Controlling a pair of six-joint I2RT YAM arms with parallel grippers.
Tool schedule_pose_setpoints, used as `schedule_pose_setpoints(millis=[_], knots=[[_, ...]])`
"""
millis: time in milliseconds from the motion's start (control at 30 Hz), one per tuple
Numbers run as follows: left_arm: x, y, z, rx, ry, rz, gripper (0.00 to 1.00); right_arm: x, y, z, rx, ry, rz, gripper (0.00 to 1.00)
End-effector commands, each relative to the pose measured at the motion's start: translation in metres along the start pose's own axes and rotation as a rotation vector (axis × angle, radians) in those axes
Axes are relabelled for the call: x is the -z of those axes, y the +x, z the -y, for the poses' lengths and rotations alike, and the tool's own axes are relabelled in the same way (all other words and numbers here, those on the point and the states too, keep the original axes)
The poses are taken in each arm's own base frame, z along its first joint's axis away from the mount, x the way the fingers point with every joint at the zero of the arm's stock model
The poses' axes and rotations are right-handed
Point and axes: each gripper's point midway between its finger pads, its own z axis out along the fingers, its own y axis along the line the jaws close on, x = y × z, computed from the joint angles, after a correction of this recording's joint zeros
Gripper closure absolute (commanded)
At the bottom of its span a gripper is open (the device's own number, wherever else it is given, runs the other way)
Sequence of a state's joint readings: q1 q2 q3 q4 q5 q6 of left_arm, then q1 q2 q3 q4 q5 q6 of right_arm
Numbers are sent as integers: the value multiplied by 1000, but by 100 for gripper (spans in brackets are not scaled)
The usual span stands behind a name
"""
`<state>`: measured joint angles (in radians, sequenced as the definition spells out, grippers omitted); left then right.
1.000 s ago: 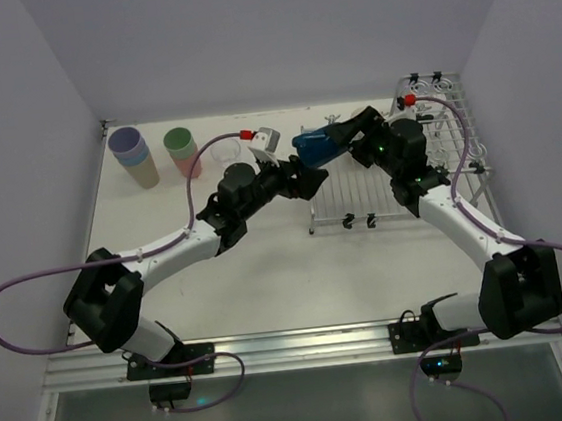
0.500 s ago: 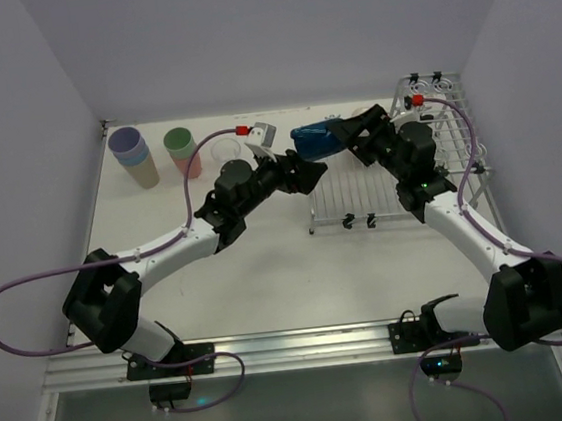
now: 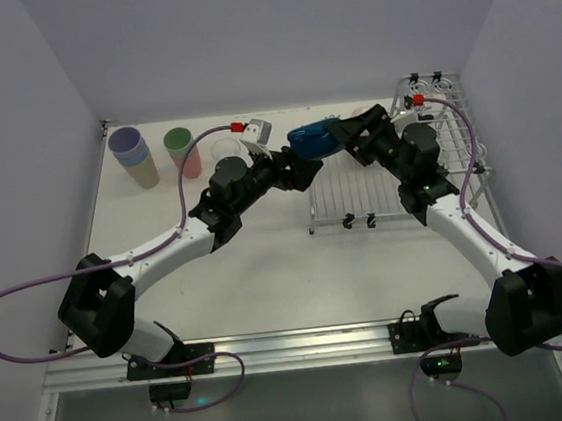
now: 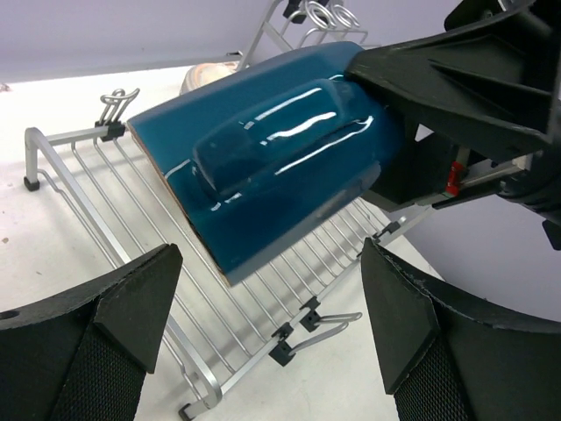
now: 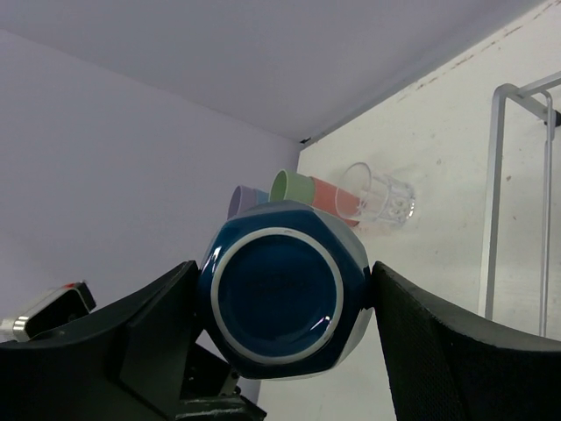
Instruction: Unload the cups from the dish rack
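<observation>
Right gripper [image 3: 350, 134] is clamping the dark-blue mug [image 4: 280, 167] sideways, left gripper [image 4: 268, 285] is gaping wide facing it, so I'd be closing squarely before releasing.

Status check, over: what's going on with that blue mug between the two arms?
Right gripper shut on blue mug, held sideways above dish rack. Left gripper open, facing mug. Nothing else between them.

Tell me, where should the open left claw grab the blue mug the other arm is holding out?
Probably the free rim end of the blue mug, approached mouth-first. The right gripper clamps its base end, and the handle faces the camera of the left gripper, leaving both bare sides for its open fingers.
</observation>
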<state>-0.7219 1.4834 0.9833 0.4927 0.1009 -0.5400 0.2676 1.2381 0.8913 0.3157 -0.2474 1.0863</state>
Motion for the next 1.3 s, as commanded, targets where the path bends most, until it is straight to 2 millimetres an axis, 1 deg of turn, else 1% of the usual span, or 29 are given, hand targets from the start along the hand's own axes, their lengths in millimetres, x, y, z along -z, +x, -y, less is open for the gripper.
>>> schedule_pose_setpoints(millis=[0,167,233,300,333,367,433,467,500,533,567,600,633,700,733,800,833,867,900,933,967,1000,1033,1067,1100,1167,1200,1233,1267], knots=[[-8,-32,10,-32,49,88,10,19,-16,-66,4,-233,33,85],[-3,-47,26,-23,123,154,14,21,-9,-72,-22,-274,-11,85],[-1,-55,32,-15,150,184,15,22,-1,-75,-48,-303,-55,85],[4,-57,39,-8,180,195,21,22,2,-75,-68,-320,-73,85],[6,-63,44,2,200,217,25,21,3,-74,-72,-320,-80,85],[10,-63,46,8,209,222,38,21,5,-73,-75,-322,-85,85],[13,-67,49,16,219,232,57,22,8,-70,-86,-321,-95,85],[16,-70,51,17,221,236,74,22,10,-70,-89,-328,-102,84],[17,-69,51,20,219,232,82,23,11,-70,-105,-331,-109,80],[21,-74,53,21,222,242,94,23,13,-69,-108,-335,-115,77],[24,-77,52,20,211,253,99,24,14,-69,-112,-340,-124,71],[25,-75,49,22,195,248,100,24,16,-69,-116,-342,-132,64],[32,-81,52,16,192,266,100,25,18,-68,-114,-345,-142,45],[37,-85,49,12,169,277,100,25,24,-67,-111,-349,-170,28],[44,-90,51,3,168,291,100,26,26,-66,-112,-348,-180,14],[48,-91,49,-1,147,288,100,27,31,-63,-110,-342,-198,5],[54,-99,51,-20,138,300,100,29,32,-64,-103,-342,-204,2],[56,-102,45,-28,97,302,100,32,34,-63,-97,-331,-209,1],[62,-99,37,-60,43,268,100,33,33,-62,-65,-326,-198,1],[64,-105,35,-74,8,262,100,35,33,-60,-45,-315,-192,1],[67,-109,20,-86,-88,259,100,36,35,-53,-33,-273,-195,1],[72,-87,-1,-122,-190,137,100,43,33,-56,35,-277,-176,1],[77,-88,-8,-134,-243,112,100,44,31,-53,59,-254,-156,1],[84,-93,-16,-147,-303,101,100,46,35,-44,78,-206,-167,1],[96,-71,-36,-161,-384,-18,100,51,34,-44,145,-203,-149,1],[111,-59,-54,-143,-450,-114,100,53,37,-32,189,-143,-146,1],[131,-44,-80,-114,-538,-196,100,54,39,-28,246,-130,-148,1],[141,-41,-90,-108,-563,-221,100,55,40,-25,272,-112,-155,1],[151,-34,-100,-94,-586,-259,100,56,47,-23,296,-81,-184,1]])
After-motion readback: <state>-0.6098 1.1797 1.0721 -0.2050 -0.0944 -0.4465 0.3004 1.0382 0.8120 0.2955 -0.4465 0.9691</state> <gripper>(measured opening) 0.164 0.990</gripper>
